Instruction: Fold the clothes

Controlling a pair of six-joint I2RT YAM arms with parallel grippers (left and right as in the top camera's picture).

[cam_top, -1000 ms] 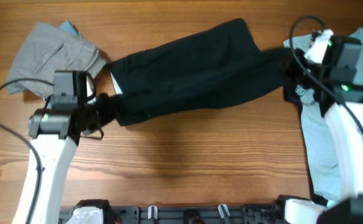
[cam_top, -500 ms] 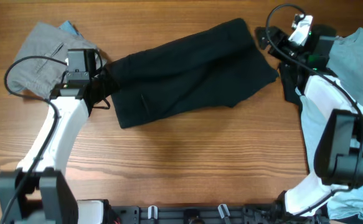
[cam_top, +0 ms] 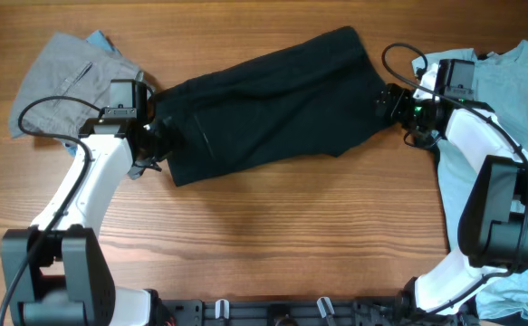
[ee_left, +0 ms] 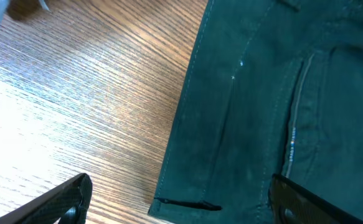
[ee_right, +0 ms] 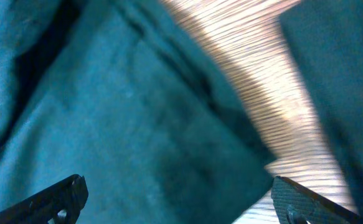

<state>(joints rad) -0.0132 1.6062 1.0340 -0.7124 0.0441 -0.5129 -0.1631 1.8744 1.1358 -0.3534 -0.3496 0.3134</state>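
A black garment (cam_top: 273, 104) lies flat and slanted across the middle of the wooden table (cam_top: 273, 235), folded lengthwise. My left gripper (cam_top: 155, 145) hovers at its lower left end, open and holding nothing. In the left wrist view the garment's seamed corner (ee_left: 256, 106) lies between the spread fingertips (ee_left: 66, 198), and the gripper (ee_left: 181, 208) is empty. My right gripper (cam_top: 388, 101) is at the garment's right end, also open. In the right wrist view the dark cloth (ee_right: 137, 137) fills the space under the open gripper (ee_right: 178, 202), untouched by the fingertips (ee_right: 299, 199).
A crumpled grey garment (cam_top: 73, 81) lies at the back left with a blue piece (cam_top: 100, 41) under it. A light blue-grey shirt (cam_top: 508, 81) covers the right edge of the table and runs down toward the front right (cam_top: 472, 217).
Both grippers were shut on the garment's ends, stretching it; both have opened and let go. The garment now lies shorter and settled, and both arms have moved down toward the table.
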